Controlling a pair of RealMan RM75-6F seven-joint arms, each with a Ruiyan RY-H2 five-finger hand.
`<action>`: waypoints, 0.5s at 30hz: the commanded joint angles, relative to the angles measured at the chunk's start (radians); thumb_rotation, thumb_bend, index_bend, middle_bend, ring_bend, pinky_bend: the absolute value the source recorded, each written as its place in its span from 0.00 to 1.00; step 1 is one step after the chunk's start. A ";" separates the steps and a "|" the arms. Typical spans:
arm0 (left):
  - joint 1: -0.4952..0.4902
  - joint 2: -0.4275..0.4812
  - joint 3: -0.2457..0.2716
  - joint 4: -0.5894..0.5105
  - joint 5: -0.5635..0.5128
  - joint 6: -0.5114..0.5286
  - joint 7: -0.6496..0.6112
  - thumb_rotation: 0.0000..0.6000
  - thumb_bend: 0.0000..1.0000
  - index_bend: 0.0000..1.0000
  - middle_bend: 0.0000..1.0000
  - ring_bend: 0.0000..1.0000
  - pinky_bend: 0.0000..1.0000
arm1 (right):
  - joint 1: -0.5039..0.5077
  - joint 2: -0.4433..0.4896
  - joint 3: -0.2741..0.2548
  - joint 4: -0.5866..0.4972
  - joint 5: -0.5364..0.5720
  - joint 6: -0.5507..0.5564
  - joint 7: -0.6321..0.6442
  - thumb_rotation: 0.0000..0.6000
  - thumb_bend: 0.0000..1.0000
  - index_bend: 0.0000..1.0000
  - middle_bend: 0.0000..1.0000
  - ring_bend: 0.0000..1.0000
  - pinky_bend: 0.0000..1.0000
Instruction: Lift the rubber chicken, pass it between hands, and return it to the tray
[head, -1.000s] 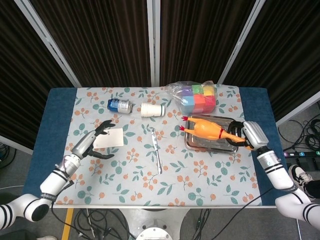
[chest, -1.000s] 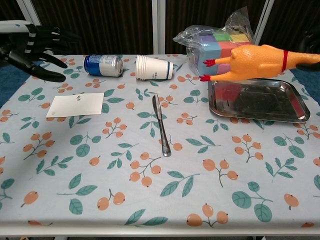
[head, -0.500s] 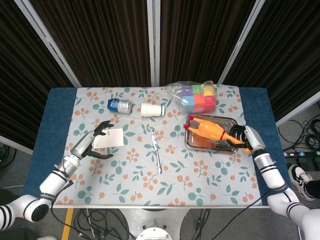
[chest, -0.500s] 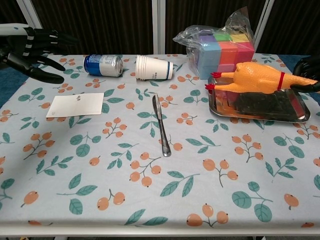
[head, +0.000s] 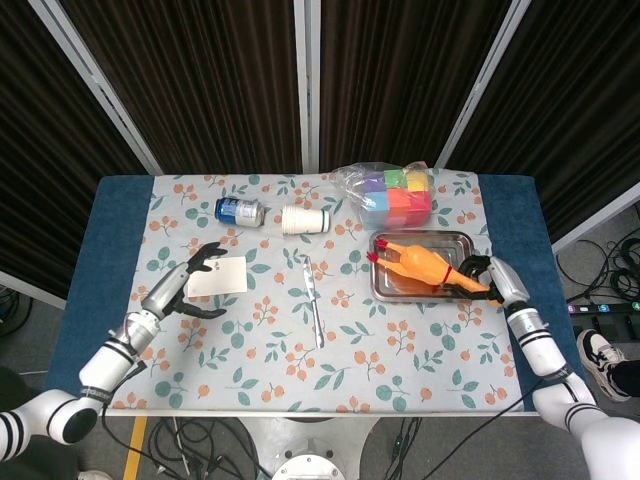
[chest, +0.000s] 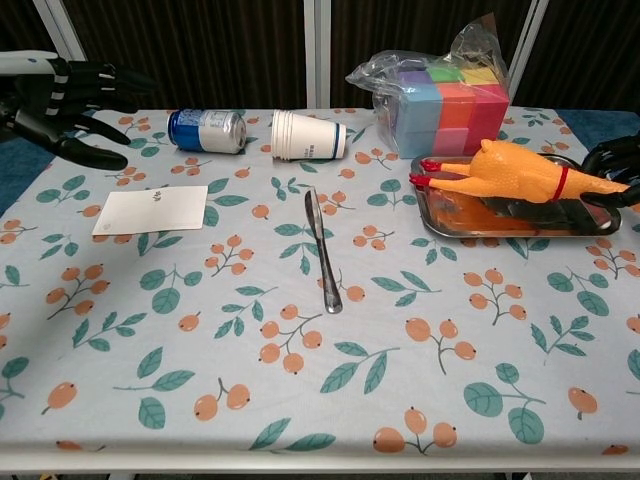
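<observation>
Fingers (chest: 612, 160) around rubber chicken's (chest: 510, 172) neck

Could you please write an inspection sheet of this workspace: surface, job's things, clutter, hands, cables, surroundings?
Surface: table under a floral cloth, blue edges.
Job's things: rubber chicken lying in the metal tray, feet pointing left.
Clutter: can and paper cups on their sides, knife, white card, bag of coloured blocks.
Hands: left hand open, above the card; right hand holds the chicken's neck end.
Cables: a tangle on the floor at the right.
Surroundings: dark curtains behind.
</observation>
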 joint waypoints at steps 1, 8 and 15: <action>0.001 -0.001 -0.001 0.001 0.002 0.001 0.000 1.00 0.15 0.18 0.11 0.09 0.20 | 0.001 0.011 -0.003 -0.007 -0.006 -0.002 -0.025 1.00 0.00 0.00 0.15 0.07 0.21; 0.007 -0.001 -0.001 0.006 0.012 0.009 0.007 1.00 0.15 0.18 0.11 0.09 0.20 | 0.001 0.063 -0.005 -0.071 -0.016 0.009 -0.125 1.00 0.00 0.00 0.05 0.00 0.09; 0.024 0.010 0.001 0.013 0.014 0.031 0.025 1.00 0.15 0.18 0.11 0.09 0.20 | -0.015 0.155 0.015 -0.197 -0.016 0.096 -0.342 1.00 0.00 0.00 0.03 0.00 0.06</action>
